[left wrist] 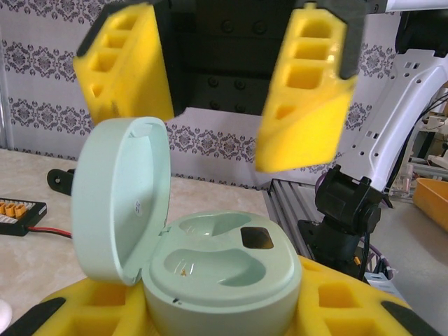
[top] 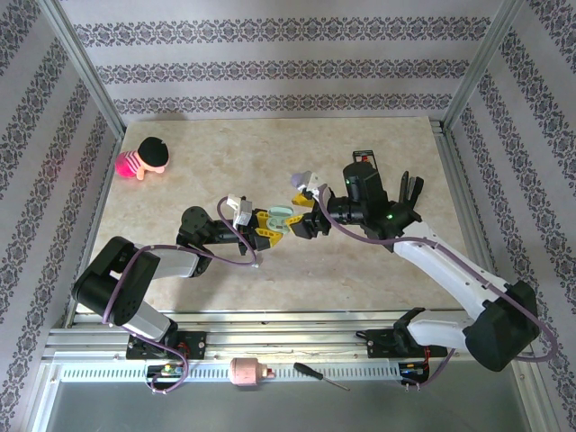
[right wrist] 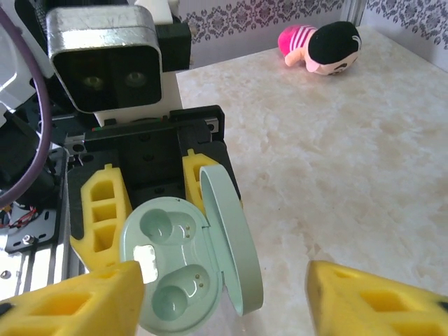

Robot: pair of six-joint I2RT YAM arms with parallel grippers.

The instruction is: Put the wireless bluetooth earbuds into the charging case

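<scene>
Left wrist view: charging case (left wrist: 224,276) bottom cut off by lower edge, its lower sides hidden between left gripper (left wrist: 220,315) jaws. Right gripper (left wrist: 213,129) jaws blurred, upper ends cut by top edge. Dark patch on flat face of case: reflection or part, cannot tell. Black block with orange connectors (left wrist: 17,208) cut by left edge.
Top view: case wells too small to read.
Right wrist view: near end of case hidden behind one right jaw, and glare covers spot between wells.
</scene>
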